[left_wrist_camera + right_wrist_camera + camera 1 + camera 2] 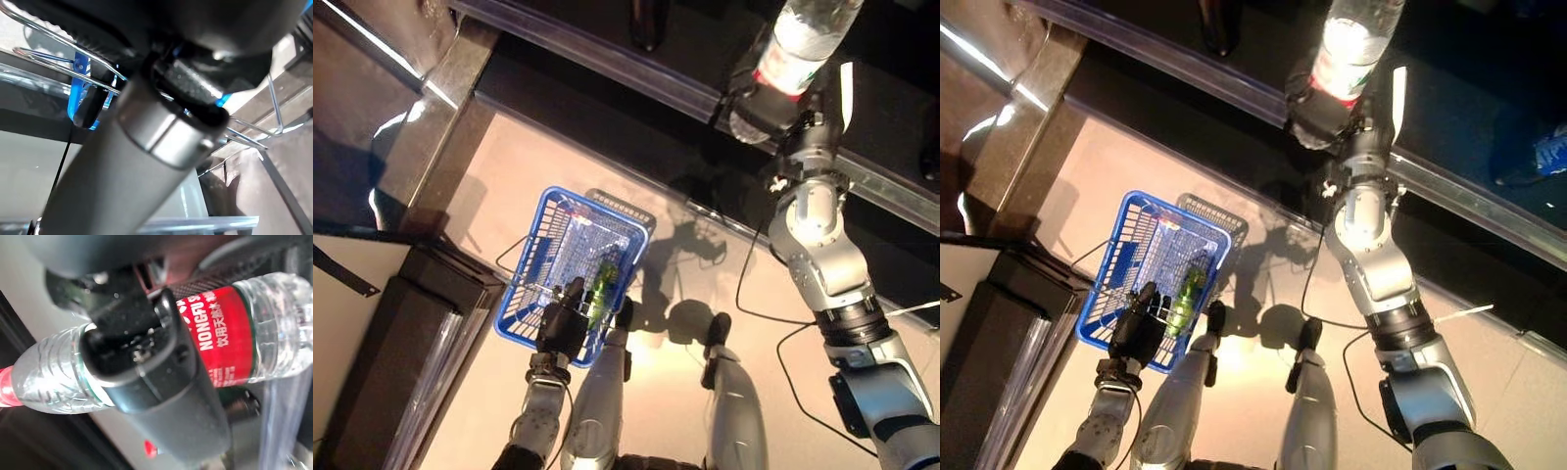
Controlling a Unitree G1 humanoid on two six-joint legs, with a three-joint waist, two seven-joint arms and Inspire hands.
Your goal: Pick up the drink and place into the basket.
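Observation:
My right hand is raised at the dark shelf and shut round a clear water bottle with a red label. In the right wrist view the thumb lies across the bottle at its red label. My left hand is shut on the thin wire handles of the blue basket, which hangs low at the left above the floor. A green bottle lies inside the basket.
A dark shelf with a metal front rail runs across the top. A dark bottle stands on it further left. A black cabinet is at the lower left, close beside the basket. Beige floor lies between.

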